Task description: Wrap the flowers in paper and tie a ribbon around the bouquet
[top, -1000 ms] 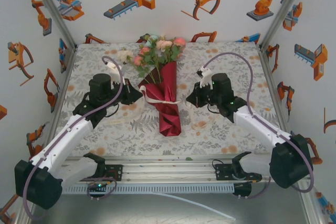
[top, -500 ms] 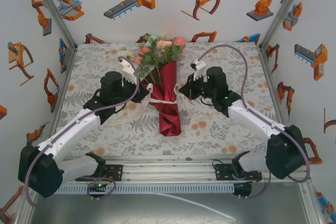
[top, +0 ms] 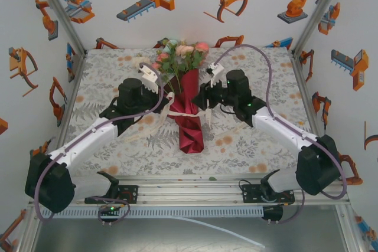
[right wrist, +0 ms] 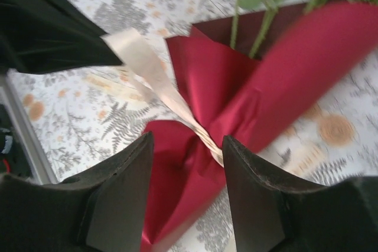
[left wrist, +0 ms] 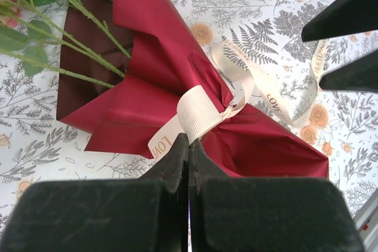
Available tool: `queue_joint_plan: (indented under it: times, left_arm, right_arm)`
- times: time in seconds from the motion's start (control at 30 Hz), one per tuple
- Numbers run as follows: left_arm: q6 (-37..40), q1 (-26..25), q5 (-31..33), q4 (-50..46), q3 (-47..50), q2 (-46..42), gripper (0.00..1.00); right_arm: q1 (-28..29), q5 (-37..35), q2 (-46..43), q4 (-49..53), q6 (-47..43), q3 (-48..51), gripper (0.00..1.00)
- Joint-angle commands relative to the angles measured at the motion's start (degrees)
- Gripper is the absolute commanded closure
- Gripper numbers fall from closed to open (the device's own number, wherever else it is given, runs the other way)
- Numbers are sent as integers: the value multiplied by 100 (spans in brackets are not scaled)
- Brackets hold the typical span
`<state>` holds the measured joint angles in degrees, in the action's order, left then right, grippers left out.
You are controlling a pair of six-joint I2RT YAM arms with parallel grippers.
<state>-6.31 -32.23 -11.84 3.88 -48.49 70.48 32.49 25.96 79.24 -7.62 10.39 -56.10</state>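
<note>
Bouquet long axis near-far, flowers far; left claw pinches ribbon, right claw parted.

I have the bouquet lying flat mid-table, heads at the far end, pointed tip at the near end. The flowers are pink, peach and white roses with green leaves, fanned out beyond the cone's mouth. Their thin green stems run down inside it. The paper is dark red, matte and creased, pinched in at the waist. The ribbon is cream with printed lettering, knotted round that waist. One tail trails left, another right.
</note>
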Motion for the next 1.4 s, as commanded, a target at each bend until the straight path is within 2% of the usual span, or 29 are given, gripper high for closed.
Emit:
queue_joint_plan:
  times: [0.0,0.03,0.1,0.17,0.23,0.4,0.53,0.63,0.87,0.97,1.13,1.23,1.37]
  left_arm:
    - [214,-36,114,157,-235,93,100]
    - [230,-38,150,152,-249,113,100]
    - [250,-38,147,158,-278,137,100]
    - [284,-38,61,136,-330,170,100]
    - [294,-47,43,111,-371,195,100]
    - [236,-67,47,149,-365,230,100]
    - [223,-91,53,96,-337,205,100]
    - [227,-91,101,67,-332,219,100]
    - [147,-99,125,175,-310,272,100]
    - [165,-99,144,217,-288,258,100]
    - [219,-99,146,254,-218,185,100]
    - [298,-99,17,395,-55,12,100]
    - [464,-125,-348,615,184,-214,100]
  right_arm:
    - [36,-993,64,195,-201,-289,45]
    - [-27,-1760,106,573,-130,-354,42]
    - [-341,-2360,270,1247,292,-426,40]
    - [-781,-2058,518,1768,908,-481,40]
    - [-987,-1500,839,1888,1295,-446,41]
    - [-996,-1297,1579,1493,1841,-419,40]
    - [-990,-968,2069,1215,2190,-639,46]
    - [-974,-815,2275,1046,2474,-634,53]
    - [-937,-746,2541,1016,2569,-632,55]
    - [-937,-681,2688,970,2564,-687,64]
    - [-933,-812,2420,1165,2327,-872,100]
    - [-932,-846,1836,1452,2022,-1118,100]
    - [-731,-176,1571,1696,1800,-1739,100]
